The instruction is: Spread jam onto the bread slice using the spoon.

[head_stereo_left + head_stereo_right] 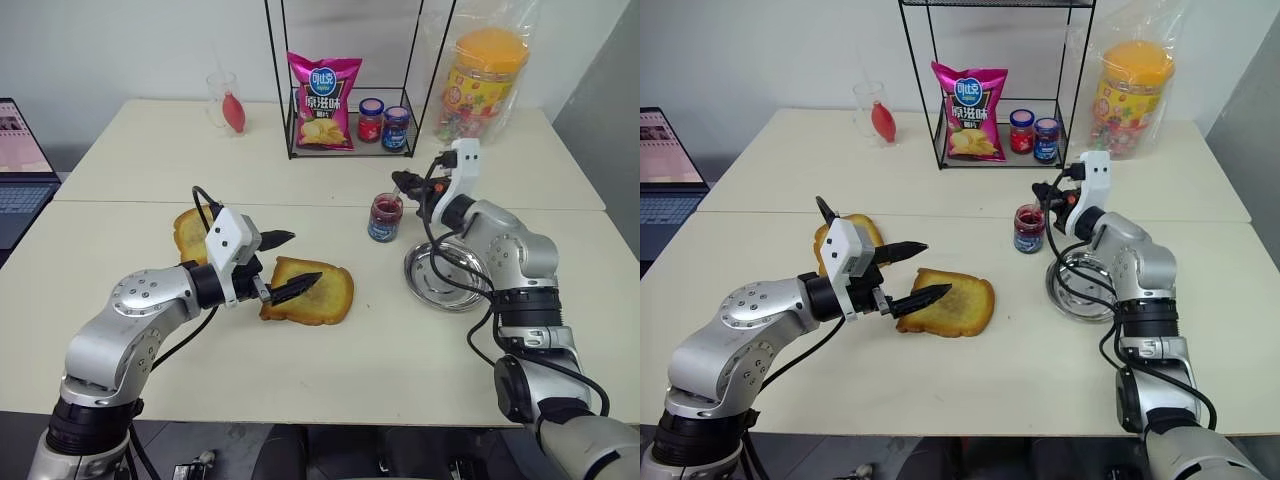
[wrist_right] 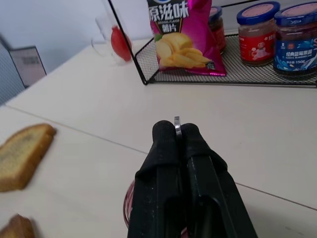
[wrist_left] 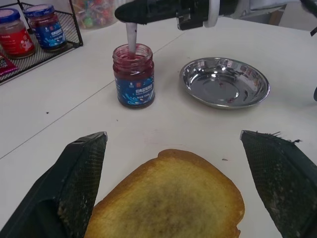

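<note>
The bread slice, golden with a browner crust, lies on the table in the middle. My left gripper is open at its left end, one finger on each side of the slice in the left wrist view. The small glass jar of dark red jam with a blue label stands to the right. My right gripper hovers just above the jar, shut on the thin silver handle of the spoon. The handle runs down into the jam, and the spoon's bowl is hidden inside the jar.
A steel dish sits right of the jar, under my right forearm. A second, darker slice lies behind my left gripper. At the back stand a wire rack with a chips bag and three lidded jars, a glass, a bagged candy tub and a laptop.
</note>
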Robot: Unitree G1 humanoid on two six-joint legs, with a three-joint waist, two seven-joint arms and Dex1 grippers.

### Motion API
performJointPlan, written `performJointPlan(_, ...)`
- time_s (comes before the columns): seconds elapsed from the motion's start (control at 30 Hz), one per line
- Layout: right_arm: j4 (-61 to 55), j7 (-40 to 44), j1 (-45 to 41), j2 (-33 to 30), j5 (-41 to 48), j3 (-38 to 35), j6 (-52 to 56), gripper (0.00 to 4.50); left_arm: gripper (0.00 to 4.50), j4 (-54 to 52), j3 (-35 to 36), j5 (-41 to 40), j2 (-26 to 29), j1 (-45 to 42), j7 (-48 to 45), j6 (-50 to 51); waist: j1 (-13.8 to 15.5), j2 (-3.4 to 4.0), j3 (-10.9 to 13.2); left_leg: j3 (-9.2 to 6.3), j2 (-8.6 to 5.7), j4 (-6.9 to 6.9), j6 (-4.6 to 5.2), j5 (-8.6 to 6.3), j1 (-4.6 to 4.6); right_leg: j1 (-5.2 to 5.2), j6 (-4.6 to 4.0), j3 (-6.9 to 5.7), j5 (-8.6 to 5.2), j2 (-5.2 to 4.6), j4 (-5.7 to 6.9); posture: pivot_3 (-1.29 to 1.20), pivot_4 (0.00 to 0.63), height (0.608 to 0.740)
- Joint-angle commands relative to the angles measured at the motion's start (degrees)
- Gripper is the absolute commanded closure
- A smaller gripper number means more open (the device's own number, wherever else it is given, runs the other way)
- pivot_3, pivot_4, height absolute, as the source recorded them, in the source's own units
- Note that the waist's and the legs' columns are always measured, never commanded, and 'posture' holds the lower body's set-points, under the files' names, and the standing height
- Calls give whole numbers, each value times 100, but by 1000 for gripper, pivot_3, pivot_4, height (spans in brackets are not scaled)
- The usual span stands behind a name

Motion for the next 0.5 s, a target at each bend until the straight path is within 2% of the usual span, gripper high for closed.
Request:
performJointPlan(0.03, -19, -210, -228, 57, 359, -422, 212, 4480, 0, -123, 16, 55, 41, 36, -35, -188, -1, 0, 0, 0, 0, 0, 0, 0, 0, 0, 0, 0, 0, 0, 0, 0, 150, 740)
performJointPlan(0.5, 183, -852, -369, 209, 842, -1059, 710, 4480, 0, 10, -10, 193, 44, 111, -178, -397, -5, 0, 0, 2, -1, 0, 0, 0, 0, 0, 0, 1, 0, 0, 0, 0, 150, 740)
